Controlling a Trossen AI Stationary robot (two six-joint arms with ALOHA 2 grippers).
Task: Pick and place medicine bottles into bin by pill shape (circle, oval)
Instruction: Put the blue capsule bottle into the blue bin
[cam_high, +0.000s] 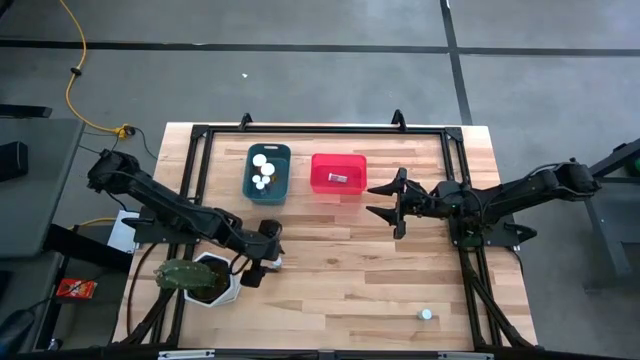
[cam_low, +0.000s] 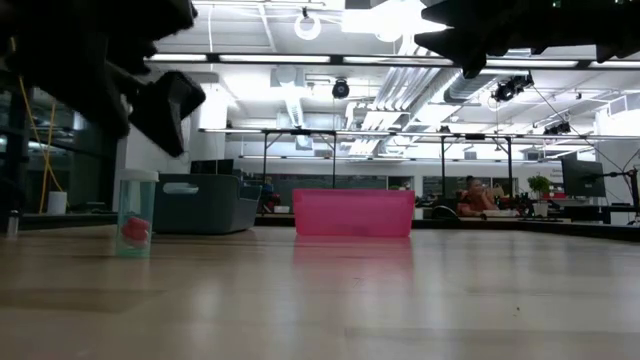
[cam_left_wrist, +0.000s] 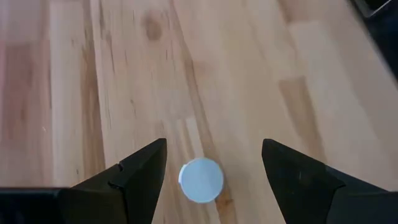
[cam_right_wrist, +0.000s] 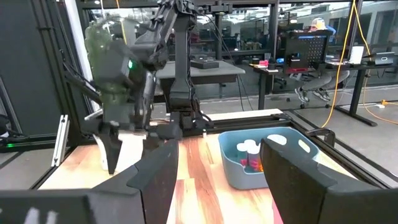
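From above, the wooden desk (cam_high: 340, 270) carries a dark teal bin (cam_high: 267, 172) and a red bin (cam_high: 338, 172) side by side near its far edge. The teal bin holds several white-capped bottles (cam_high: 262, 170); the red bin holds one small item I cannot make out. The left hand (cam_high: 265, 262) sits low near the desk's left front, beside a white plant pot (cam_high: 215, 280), its fingers apart over a small bottle. The right hand (cam_high: 392, 202) hangs just right of the red bin, fingers spread, holding nothing. A lone bottle (cam_high: 426, 314) stands well apart near the front right corner.

At desk level, a clear bottle (cam_low: 136, 215) with something red inside stands on the desk at the left, below the dark shape of an arm. The teal bin (cam_low: 205, 203) and the red bin (cam_low: 352, 212) stand farther back.

The left wrist camera looks straight down: a white bottle cap (cam_left_wrist: 201, 180) lies between the two dark fingers (cam_left_wrist: 137, 180), which stand apart and do not touch it.

The right wrist camera shows its own fingers (cam_right_wrist: 152, 180) wide apart with nothing between them. Beyond them is the teal bin (cam_right_wrist: 273, 155) with bottles inside, and the other arm (cam_right_wrist: 124, 93) reaching down to the desk.
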